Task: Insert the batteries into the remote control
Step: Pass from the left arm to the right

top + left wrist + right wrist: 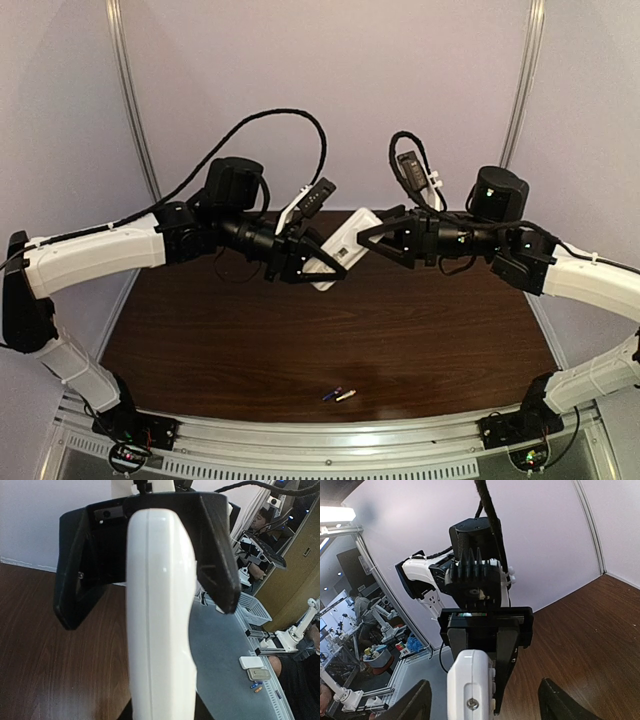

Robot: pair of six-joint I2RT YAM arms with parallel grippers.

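The white remote control (345, 245) hangs in the air over the far middle of the table. My left gripper (315, 262) is shut on its near end; in the left wrist view the remote (160, 620) runs edge-on up from my jaws. My right gripper (375, 237) is open, and its black fingers (75, 580) stand wide on either side of the remote's far end without touching it. The right wrist view shows that end of the remote (470, 690) with a screw and side buttons. The bluish-purple battery (331, 394) and the gold battery (346, 396) lie together near the table's front edge.
The dark wood table (400, 330) has a metal rail (330, 440) along its front and white walls behind. Black cables loop above both wrists.
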